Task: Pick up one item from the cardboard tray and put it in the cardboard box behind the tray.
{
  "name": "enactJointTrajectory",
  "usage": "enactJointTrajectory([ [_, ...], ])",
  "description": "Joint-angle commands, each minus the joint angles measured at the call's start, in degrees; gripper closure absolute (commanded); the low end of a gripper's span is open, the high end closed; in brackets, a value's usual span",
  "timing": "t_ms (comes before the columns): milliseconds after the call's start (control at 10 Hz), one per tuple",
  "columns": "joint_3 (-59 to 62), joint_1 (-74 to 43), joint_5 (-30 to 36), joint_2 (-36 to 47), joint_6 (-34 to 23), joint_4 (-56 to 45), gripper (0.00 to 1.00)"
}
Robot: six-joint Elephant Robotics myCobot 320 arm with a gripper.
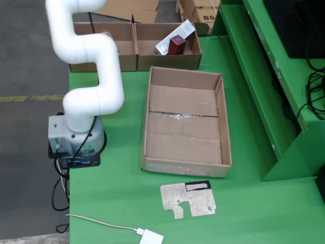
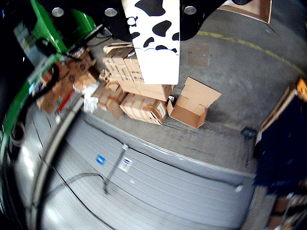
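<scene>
The wrist view has a white carton with black cow patches (image 2: 156,48) hanging at top centre. My gripper (image 2: 153,19) is shut on it, and its black fingers (image 2: 115,21) flank the carton's upper part. That camera looks out over a warehouse floor, not the table. In the fixed view the open cardboard tray (image 1: 223,127) lies mid-table with only a tape strip inside. Behind it, the right cardboard box (image 1: 167,62) holds a silver packet (image 1: 175,35) and a dark red box (image 1: 177,45). The white arm (image 1: 89,66) rises out of the top edge, so the gripper is out of that view.
A second cardboard box (image 1: 101,63) sits left of the right box. A flat cardboard scrap (image 1: 188,199) and a white charger with cable (image 1: 151,237) lie at the front. Green shelving (image 1: 264,76) borders the right. Stacked cartons (image 2: 139,91) show on the floor.
</scene>
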Motion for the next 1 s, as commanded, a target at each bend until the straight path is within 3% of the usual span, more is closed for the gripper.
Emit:
enactJointTrajectory([
  [0, 1.58, -10.11, 20.07, 25.07, 8.74, -49.20, 1.00],
  [100, 1.58, -15.58, 24.29, 33.33, 6.63, -63.78, 1.00],
  [200, 1.58, -16.90, 25.21, 35.04, 5.39, -66.70, 1.00],
  [900, 1.58, -18.46, 26.21, 38.42, 0.23, -72.54, 1.00],
])
